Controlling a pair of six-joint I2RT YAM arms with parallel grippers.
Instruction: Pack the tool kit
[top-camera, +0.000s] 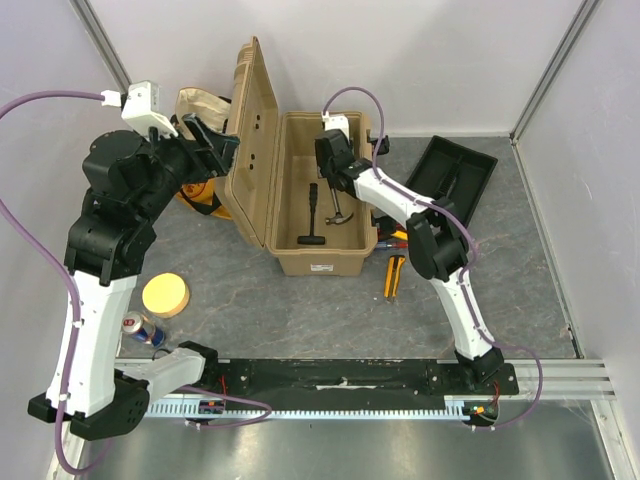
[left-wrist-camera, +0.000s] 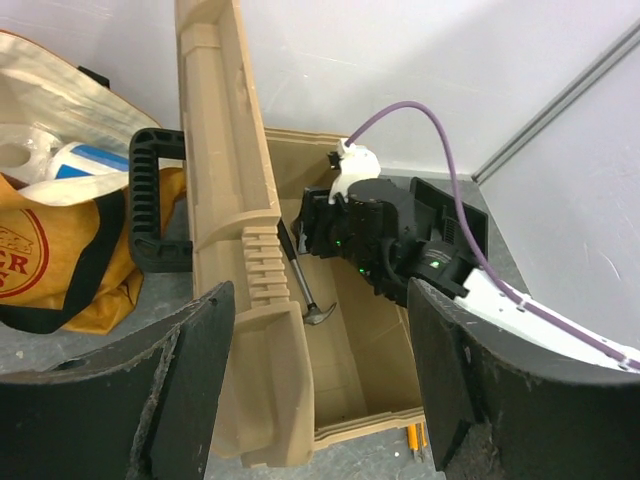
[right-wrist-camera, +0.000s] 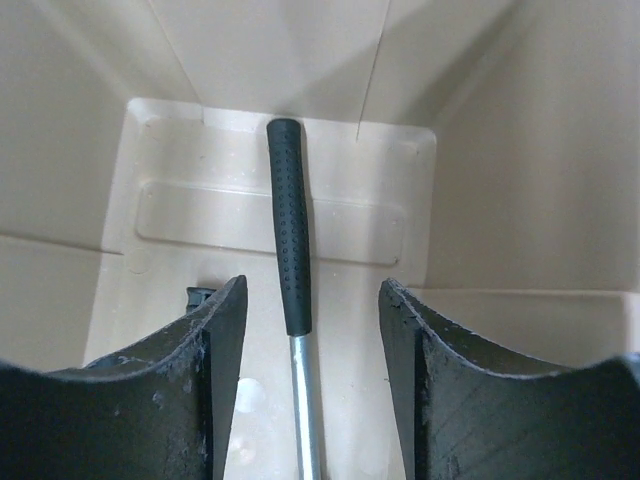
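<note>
From above, the big tan toolbox (top-camera: 322, 258) sat open in the middle of the table (top-camera: 300, 310). Its lid (top-camera: 252, 140) stood up on the left side. A hammer (top-camera: 338, 213) and a black T-shaped tool (top-camera: 312, 215) lay on the bottom of the box. The right gripper (top-camera: 333, 172) reached down into the box, over the hammer. The left gripper (top-camera: 222, 145) was close to the outside of the lid. A black tray (top-camera: 470, 165) sat on the table to the right of the box. A yellow and black tool (top-camera: 393, 277) lay by the box's near right corner. Some red-handled tools (top-camera: 392, 237) lay just beside the right wall, partly hidden by the arm. An orange-yellow bag (top-camera: 200, 200) sat left of the lid. A round yellow disc (top-camera: 166, 295) and a can (top-camera: 145, 328) were near the left arm.

In the left wrist view, the left fingers (left-wrist-camera: 190, 390) were wide apart. The edge of the lid stood between them, close to the left finger and well away from the right one. They held nothing. The black handle (left-wrist-camera: 155, 210) stuck out from the lid toward the bag.

In the right wrist view, the right fingers (right-wrist-camera: 205, 390) were apart too. The hammer's shaft lay between them on the box floor. Neither finger touched it. Its black grip pointed to the far wall.
</note>
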